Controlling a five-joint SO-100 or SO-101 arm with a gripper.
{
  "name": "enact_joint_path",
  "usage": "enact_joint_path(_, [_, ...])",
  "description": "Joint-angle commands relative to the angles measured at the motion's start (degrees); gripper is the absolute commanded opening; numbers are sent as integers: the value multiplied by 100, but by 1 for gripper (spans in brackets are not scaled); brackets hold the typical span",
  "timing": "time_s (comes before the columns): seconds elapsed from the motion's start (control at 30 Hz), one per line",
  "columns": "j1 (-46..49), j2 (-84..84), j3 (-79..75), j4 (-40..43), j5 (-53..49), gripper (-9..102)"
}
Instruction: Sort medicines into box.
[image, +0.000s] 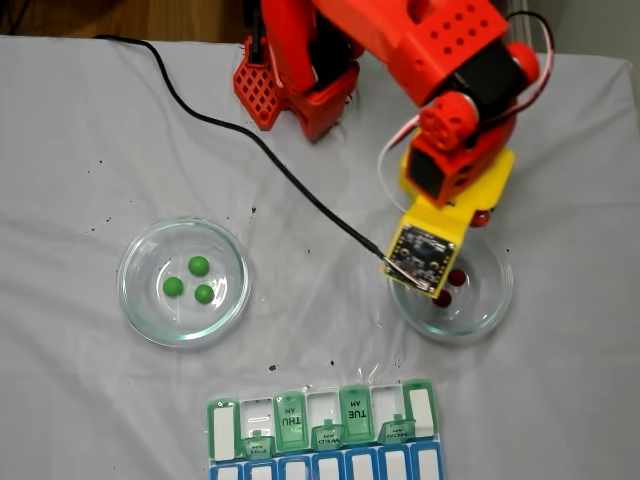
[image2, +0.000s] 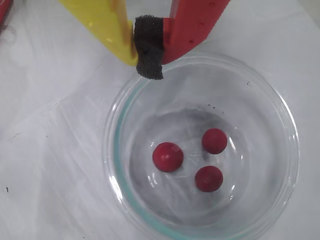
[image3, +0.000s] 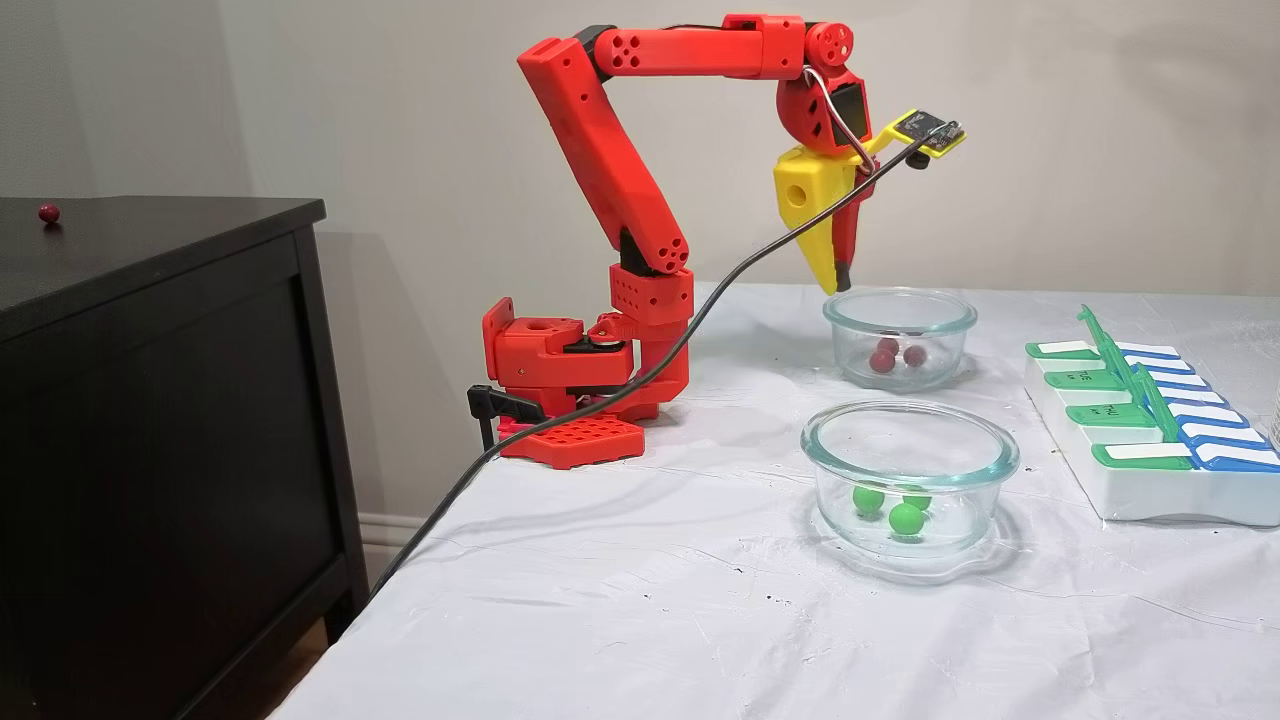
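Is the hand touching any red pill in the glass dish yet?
Apart. In a fixed view the hand hangs above the dish, its fingers together, with the red pills on the dish floor well below.

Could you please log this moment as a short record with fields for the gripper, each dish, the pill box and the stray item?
gripper: shut, empty, poised above the rim of the red pills' dish
red pills: three, loose in the far glass dish
green pills: three, in the near glass dish
pill box: on the cloth, some green lids raised, no pills seen inside
cabinet: one small red ball on top
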Motion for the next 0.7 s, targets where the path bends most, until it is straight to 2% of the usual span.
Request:
enact_joint_path(0.0, [378, 9, -861, -114, 62, 0])
enact_joint_path(0.1, [457, -141, -1195, 264, 413, 0])
enact_joint_path(0.27, [545, -167, -1169, 167, 800, 0])
enact_joint_path(0.47, [413, -290, -712, -123, 1433, 16])
enact_joint_path(0.67, [299, -88, -202, -624, 1723, 21])
